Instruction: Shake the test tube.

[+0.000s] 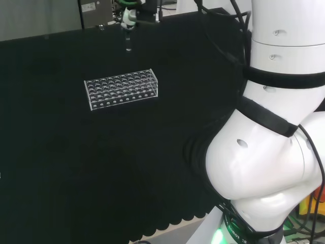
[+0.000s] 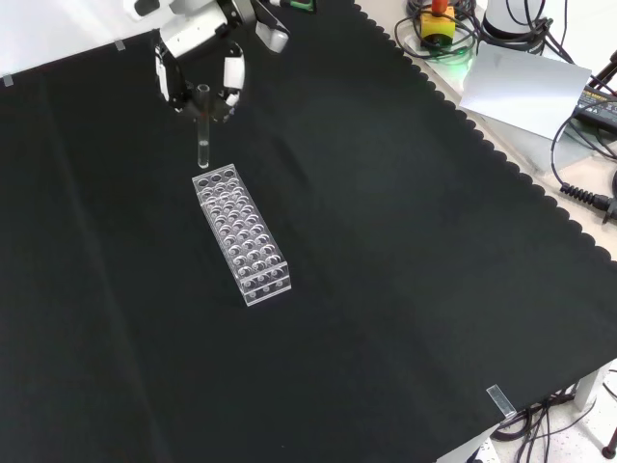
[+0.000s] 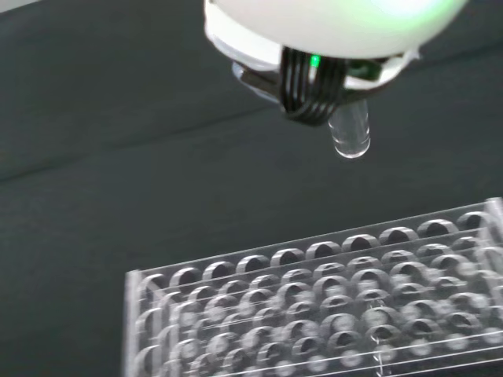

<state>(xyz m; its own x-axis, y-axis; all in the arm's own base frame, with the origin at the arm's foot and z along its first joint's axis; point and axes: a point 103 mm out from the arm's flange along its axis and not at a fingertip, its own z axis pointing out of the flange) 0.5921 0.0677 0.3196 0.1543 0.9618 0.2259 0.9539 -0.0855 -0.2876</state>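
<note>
We see the fingers (image 2: 229, 75) pinching the slim clear glass test tube (image 2: 203, 130) near its mouth; light, slippery, fragile, it hangs below them, above the clear plastic rack (image 2: 241, 235).

Reaches from the big white links (image 1: 264, 152) at the head view's right out to the far edge. Hangs at the front view's top left as a black and white hand (image 2: 198, 58), fingers (image 2: 231, 79) curled downward, pinching the top of an upright test tube (image 2: 203, 130).
</note>
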